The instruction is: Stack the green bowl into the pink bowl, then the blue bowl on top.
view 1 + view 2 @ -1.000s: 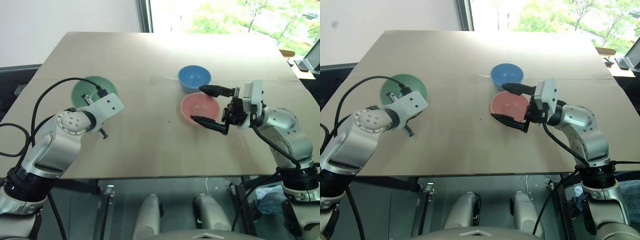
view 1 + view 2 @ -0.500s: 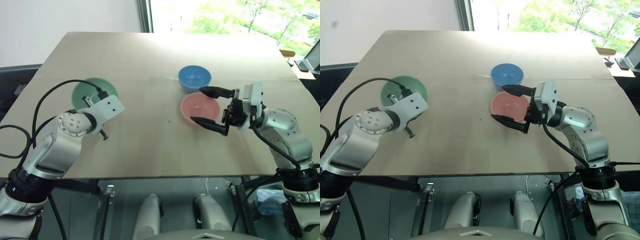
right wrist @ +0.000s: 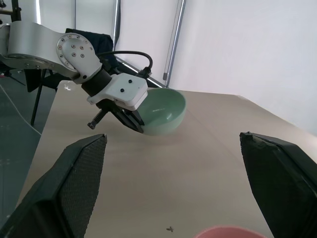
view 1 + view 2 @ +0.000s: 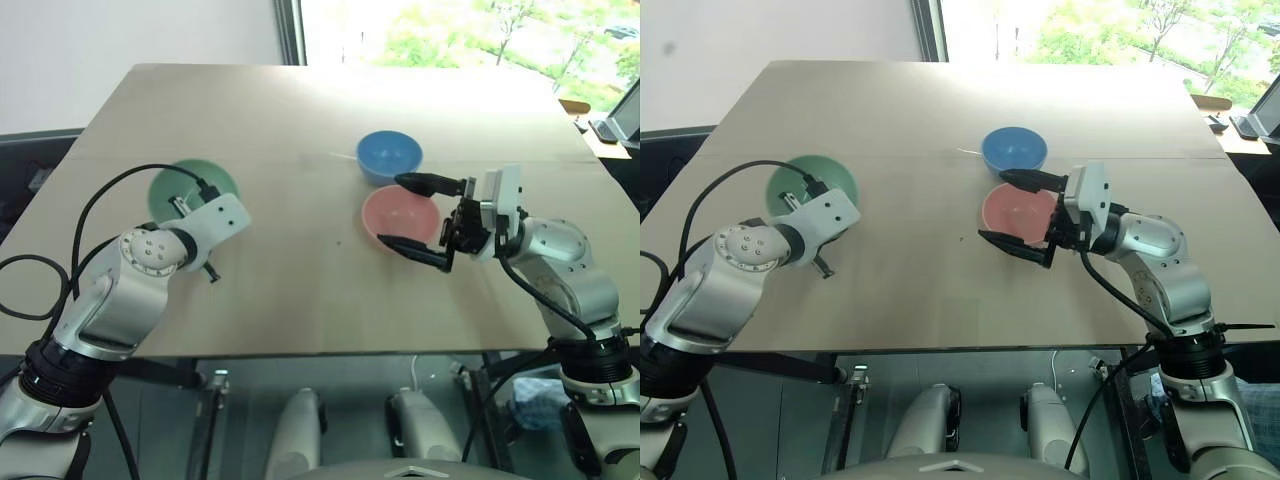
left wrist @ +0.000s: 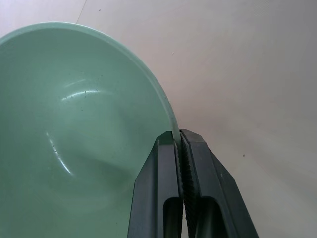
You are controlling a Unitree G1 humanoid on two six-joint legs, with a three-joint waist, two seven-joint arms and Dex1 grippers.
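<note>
The table (image 4: pixel 300 120) fills most of what I see, a broad tan board with all three bowls on or above it. Over the last second almost nothing has changed: both arms have kept their places, and the only difference I can find is the green bowl (image 4: pixel 193 187) sitting a touch nearer the middle of the table than it did, a very small drift. I read that as the carry only just starting — the grasp is done, the trip toward the pink bowl (image 4: pixel 399 218) is not. My left gripper (image 5: pixel 178 144) is clamped on the green bowl's rim, one finger inside the wall and one outside, and from the right wrist camera the bowl looks still rested on the board and tipped, its mouth facing up and partly to one side, not level. A round bowl has no long axis to speak of; what matters is that its opening needs levelling before it drops into the pink one. The pink bowl sits upright on the table, mouth up, well apart from the green one, with the blue bowl (image 4: pixel 389 156) just behind it, nearly touching. My right gripper (image 4: pixel 415 213) hangs over the pink bowl's right edge with its jaws spread wide, holding nothing — one finger toward the blue bowl, one at the pink bowl's near rim.
</note>
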